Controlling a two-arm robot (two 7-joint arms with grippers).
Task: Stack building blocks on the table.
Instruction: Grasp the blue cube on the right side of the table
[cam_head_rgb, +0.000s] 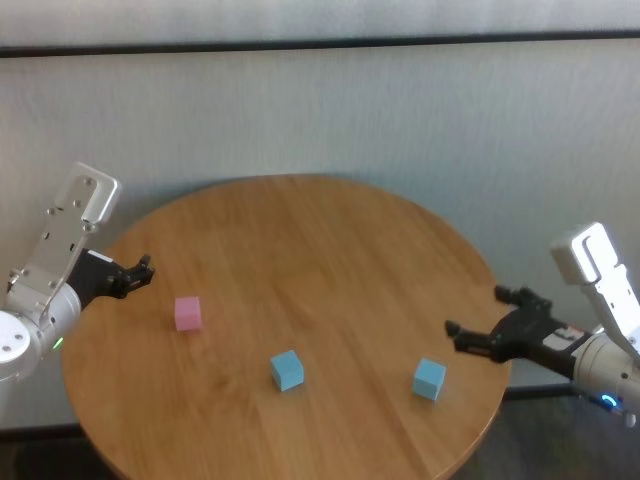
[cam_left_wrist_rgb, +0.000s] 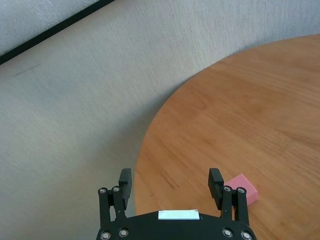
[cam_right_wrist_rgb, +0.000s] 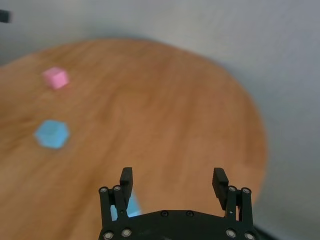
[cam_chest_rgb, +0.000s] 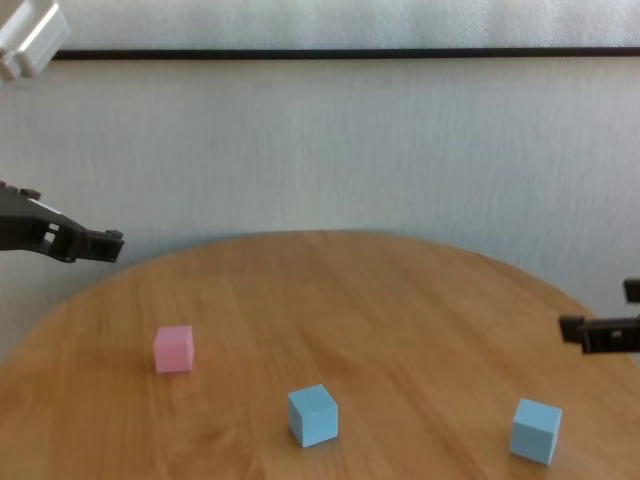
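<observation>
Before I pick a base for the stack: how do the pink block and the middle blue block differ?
The pink block is pink and lies toward the left gripper; the middle blue block is light blue, nearer the table front edge. Pink sits squarer to the head view; blue is turned. Both look equal-sized, resting apart, ungripped.

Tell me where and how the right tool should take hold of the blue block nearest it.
Grip the nearest blue block across two opposite side faces, coming straight down from above. It sits flat on the table, well apart from the other blue block and the pink block. The right tool is open beside it and probably needs turning, since the cube sits skewed.
</observation>
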